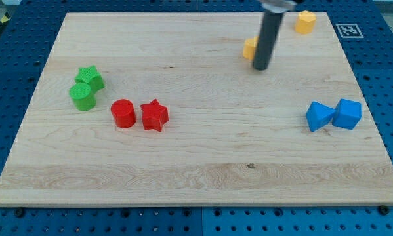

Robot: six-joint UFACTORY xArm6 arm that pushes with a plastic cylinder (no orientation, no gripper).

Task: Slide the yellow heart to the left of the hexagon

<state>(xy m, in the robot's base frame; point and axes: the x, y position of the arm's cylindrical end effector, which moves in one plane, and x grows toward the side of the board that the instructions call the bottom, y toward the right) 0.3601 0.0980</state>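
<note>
Eight blocks on the wooden board [196, 164], two of each colour. Yellow: a hexagon [305, 21] at the far right edge, and a second yellow block [250, 48], the heart by elimination though its shape cannot be made out, just left of the rod and partly hidden behind it. Green: a star [90, 77] and a cylinder [82, 96], touching, at the far left. Red: a cylinder [123, 113] and a star [154, 115], just beside each other, left of centre. Blue: two angular blocks at the right, one [319, 116] touching the other [347, 113]. My tip [260, 67] down on the board, right against the near right side of the yellow heart, left of the hexagon and well apart from it. No jaws on this rod, so nothing to release or clench.
</note>
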